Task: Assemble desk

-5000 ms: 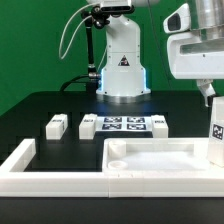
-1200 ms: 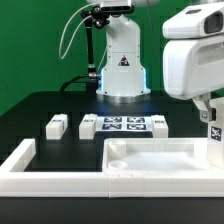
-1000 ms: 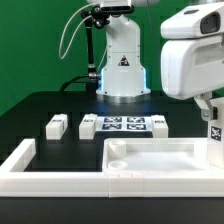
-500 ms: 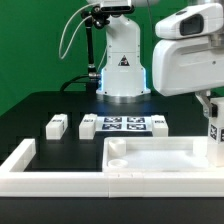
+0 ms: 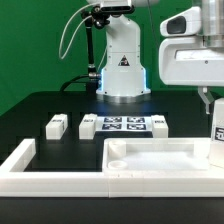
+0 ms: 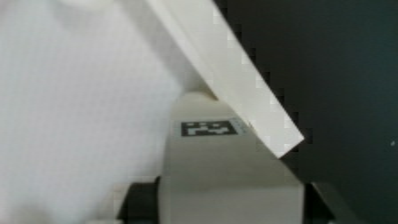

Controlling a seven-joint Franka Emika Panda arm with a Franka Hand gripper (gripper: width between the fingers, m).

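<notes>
The hand (image 6: 231,204) is clamping the desk leg (image 5: 216,135), standing at the 3 o'clock end of the desk top (image 5: 160,142) in the exterior view, probably light, stiff, slick plastic, best squeezed across flat sides.

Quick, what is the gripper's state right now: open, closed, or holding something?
Gripper: closed on a white tagged leg block, which sits between its two fingers.

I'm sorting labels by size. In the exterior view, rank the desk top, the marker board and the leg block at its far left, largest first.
1. Desk top
2. Marker board
3. Leg block
The top lies nearest the camera, inflating its lead; board and block sit at like depth.
</notes>
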